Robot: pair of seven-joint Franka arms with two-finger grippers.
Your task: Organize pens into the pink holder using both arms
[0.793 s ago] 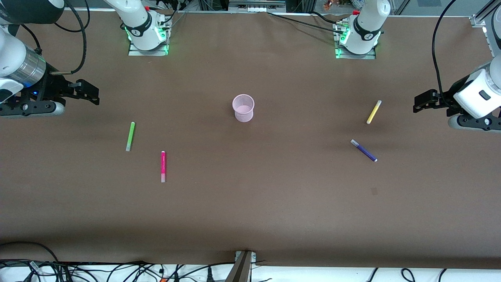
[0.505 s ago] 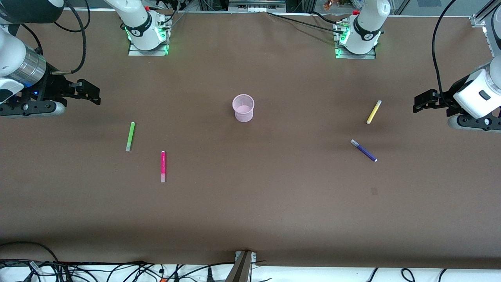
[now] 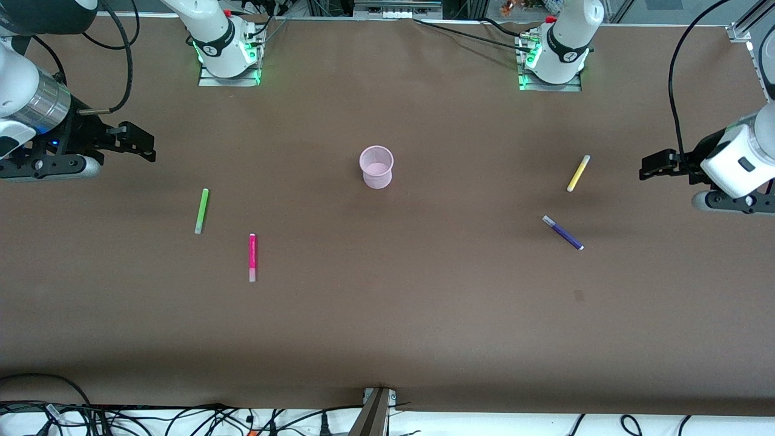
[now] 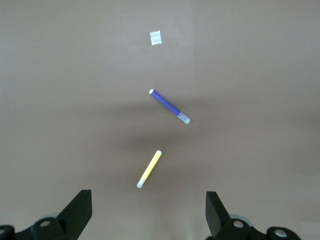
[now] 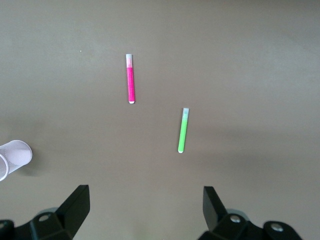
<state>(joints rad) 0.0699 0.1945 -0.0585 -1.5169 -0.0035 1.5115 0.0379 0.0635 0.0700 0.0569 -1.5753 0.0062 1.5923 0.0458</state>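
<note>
The pink holder (image 3: pixel 376 167) stands upright mid-table and shows at the edge of the right wrist view (image 5: pixel 14 156). The light green pen (image 3: pixel 201 211) (image 5: pixel 183 130) and the magenta pen (image 3: pixel 252 257) (image 5: pixel 130 78) lie toward the right arm's end. The yellow pen (image 3: pixel 578 173) (image 4: pixel 149 169) and the dark purple pen (image 3: pixel 563 232) (image 4: pixel 169 106) lie toward the left arm's end. My right gripper (image 3: pixel 140 144) (image 5: pixel 145 205) is open and empty, held up over its end of the table. My left gripper (image 3: pixel 652 163) (image 4: pixel 149 210) is open and empty, held up beside the yellow pen.
The brown table (image 3: pixel 387 315) has a small pale mark (image 3: pixel 579 295) nearer the front camera than the purple pen; it also shows in the left wrist view (image 4: pixel 156 38). Cables run along the front edge (image 3: pixel 181 418). The arm bases (image 3: pixel 227 54) stand at the back.
My left gripper has shifted slightly lower in the front view. The right gripper has barely moved. The pens and holder have not moved.
</note>
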